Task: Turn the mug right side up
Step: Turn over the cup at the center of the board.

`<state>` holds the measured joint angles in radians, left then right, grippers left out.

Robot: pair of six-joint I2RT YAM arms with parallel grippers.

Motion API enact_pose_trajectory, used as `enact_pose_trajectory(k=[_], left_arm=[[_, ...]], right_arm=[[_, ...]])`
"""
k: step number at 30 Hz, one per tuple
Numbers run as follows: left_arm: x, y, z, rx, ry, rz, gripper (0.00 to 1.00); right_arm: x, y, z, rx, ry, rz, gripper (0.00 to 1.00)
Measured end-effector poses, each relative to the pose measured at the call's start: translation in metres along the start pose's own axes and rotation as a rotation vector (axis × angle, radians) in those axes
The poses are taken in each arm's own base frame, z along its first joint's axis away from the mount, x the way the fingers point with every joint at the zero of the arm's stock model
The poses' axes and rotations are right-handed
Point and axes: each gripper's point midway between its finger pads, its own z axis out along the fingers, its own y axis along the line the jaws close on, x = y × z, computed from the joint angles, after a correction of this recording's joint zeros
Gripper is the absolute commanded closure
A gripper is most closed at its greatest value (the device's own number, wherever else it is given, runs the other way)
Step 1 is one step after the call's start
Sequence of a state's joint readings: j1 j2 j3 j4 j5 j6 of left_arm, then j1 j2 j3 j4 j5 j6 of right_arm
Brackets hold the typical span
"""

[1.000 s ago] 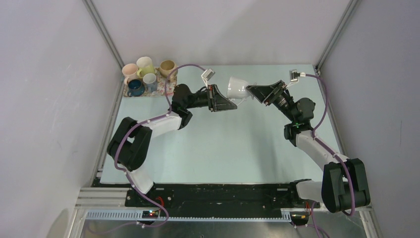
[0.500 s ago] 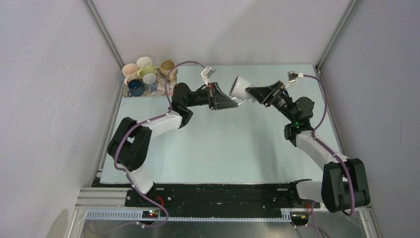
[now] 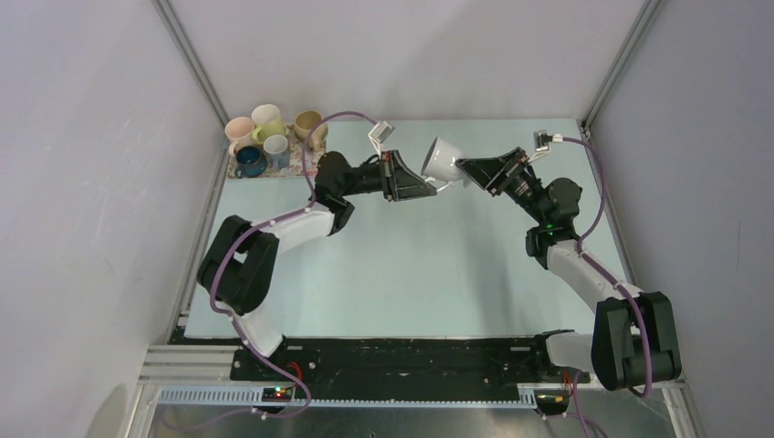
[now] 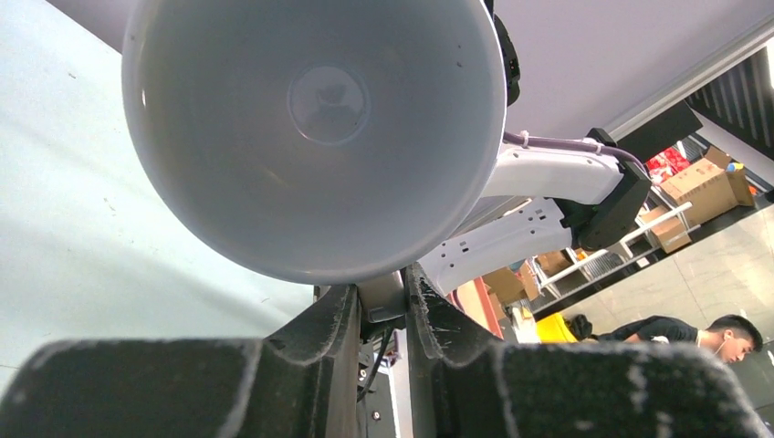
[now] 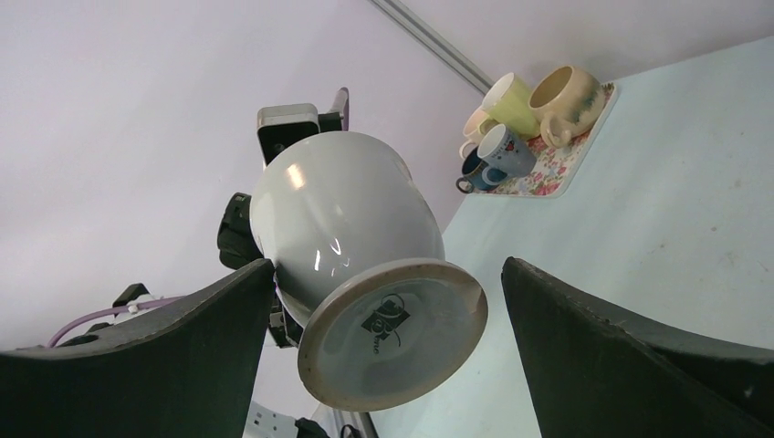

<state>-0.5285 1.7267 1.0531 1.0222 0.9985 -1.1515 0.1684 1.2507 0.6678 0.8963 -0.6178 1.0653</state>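
A white footed mug [image 3: 444, 161] hangs tipped on its side above the pale blue counter [image 3: 411, 265], its handle pinched by the left tool [image 4: 381, 299], while the right tool [image 3: 465, 170] stands spread wide around its base.

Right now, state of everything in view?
White mug: airborne, tipped sideways, mouth toward the left arm.
Left pincer: shut on the mug's handle.
Right pincer: open, fingers straddling the mug's foot.
Spare mugs: upright on the floral mat.
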Motion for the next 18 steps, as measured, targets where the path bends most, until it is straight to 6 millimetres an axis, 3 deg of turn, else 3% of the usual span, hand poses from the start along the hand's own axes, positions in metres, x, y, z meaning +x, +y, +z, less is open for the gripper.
enact_pose_trajectory(k=[11, 18], left_arm=[[-0.009, 0.012, -0.01, -0.053, -0.018, 0.02, 1.0], [-0.027, 0.035, -0.035, -0.168, -0.058, 0.075, 1.0]], right_arm=[[-0.014, -0.014, -0.006, 0.074, -0.047, 0.014, 0.01], [-0.033, -0.022, -0.015, 0.128, -0.112, 0.006, 0.01]])
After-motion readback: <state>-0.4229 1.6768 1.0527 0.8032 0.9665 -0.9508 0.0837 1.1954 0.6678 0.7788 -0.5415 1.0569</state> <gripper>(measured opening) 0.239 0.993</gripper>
